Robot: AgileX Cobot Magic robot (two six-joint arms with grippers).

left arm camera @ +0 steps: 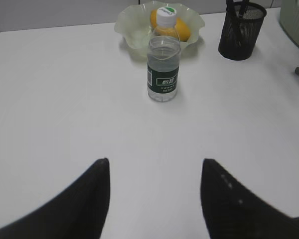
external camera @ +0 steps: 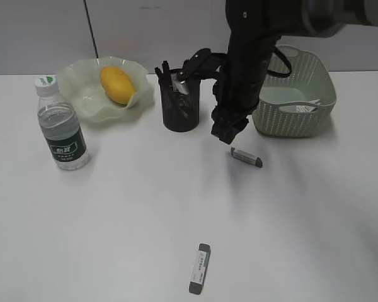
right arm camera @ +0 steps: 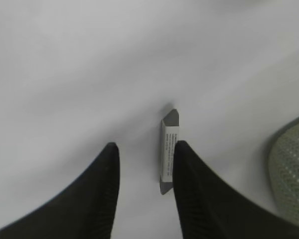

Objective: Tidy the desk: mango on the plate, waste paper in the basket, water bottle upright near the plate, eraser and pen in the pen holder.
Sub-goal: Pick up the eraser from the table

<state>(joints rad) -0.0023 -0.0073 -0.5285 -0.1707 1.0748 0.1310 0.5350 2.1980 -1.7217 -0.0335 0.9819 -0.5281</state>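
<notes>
Exterior view, scene: You see the white desk with the plate at upper left holding the mango, the water bottle upright just in front of it, the pen holder at upper centre and the basket at upper right.
Exterior view, erasers: One eraser lies right of centre; a second eraser lies at bottom centre, well apart.
Exterior view, right gripper: It hangs just above and left of the nearer eraser, between pen holder and basket.
Left wrist view, left gripper: Its jaws are spread and empty at the bottom of the frame, over bare desk; bottle, plate and mango sit at upper centre.
Right wrist view, right gripper: Its jaws are partly spread with nothing pinched; the eraser shows beside the right finger, not centred in the gap.
Handling: You can expect the eraser to be light, firm and sleeved in paper. Straddle its narrow width at mid-length; it may skid on the smooth desk.
</notes>
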